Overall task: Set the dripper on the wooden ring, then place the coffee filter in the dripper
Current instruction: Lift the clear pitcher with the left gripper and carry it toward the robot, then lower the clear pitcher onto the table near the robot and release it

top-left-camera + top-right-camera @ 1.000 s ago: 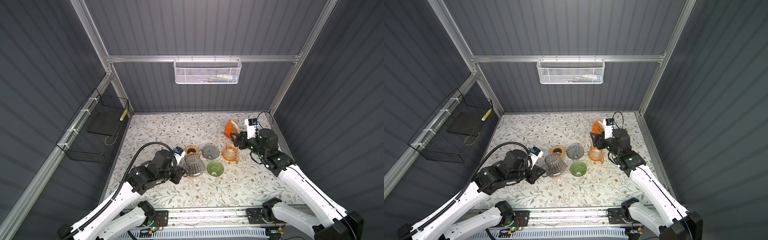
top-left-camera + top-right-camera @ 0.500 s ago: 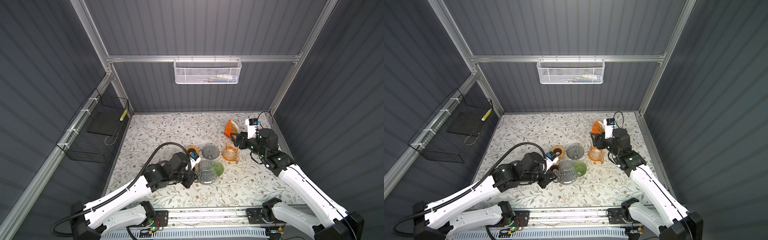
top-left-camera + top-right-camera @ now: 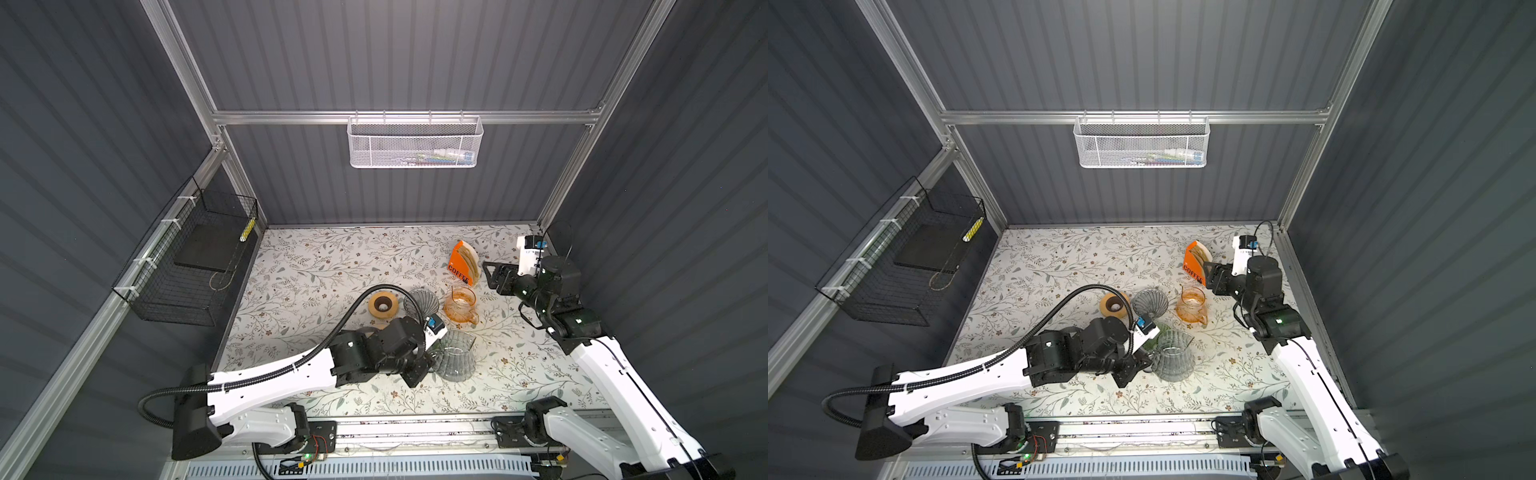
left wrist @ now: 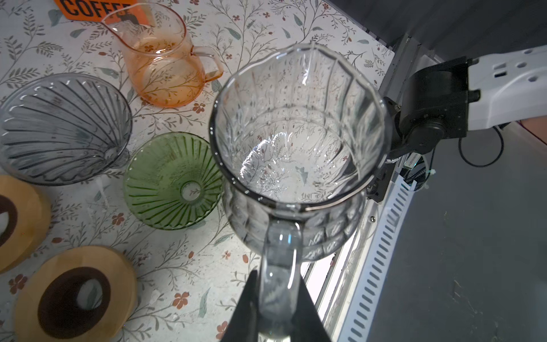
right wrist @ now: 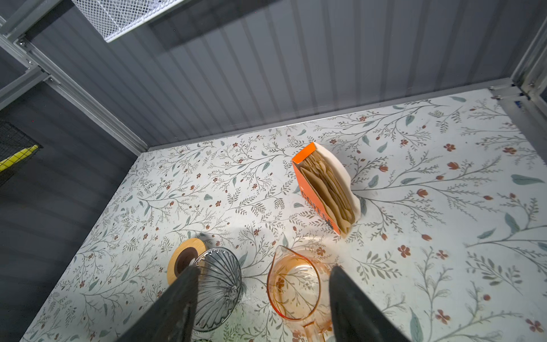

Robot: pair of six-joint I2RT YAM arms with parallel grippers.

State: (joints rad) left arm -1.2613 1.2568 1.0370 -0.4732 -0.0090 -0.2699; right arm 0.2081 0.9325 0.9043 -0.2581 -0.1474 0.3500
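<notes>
Top views: left tool (image 3: 428,365) is clamped narrow on the handle of the clear ribbed glass carafe (image 3: 455,357). Right tool (image 3: 490,276) gapes wide and empty, just short of the orange card box (image 3: 457,268).

Left wrist: green ribbed glass dripper (image 4: 171,180) sits just beside the held carafe, with the grey ribbed glass dripper (image 4: 59,127) further off. Two wooden rings (image 4: 74,293) lie near the tool.

Right wrist: brown paper coffee filters (image 5: 328,189) stand packed in the box, ahead of the tool. Amber glass pitcher (image 5: 293,287) sits below, between the fingers. Judgement: pass over the pitcher and pinch one filter edge only, as the sheets nest tightly.
</notes>
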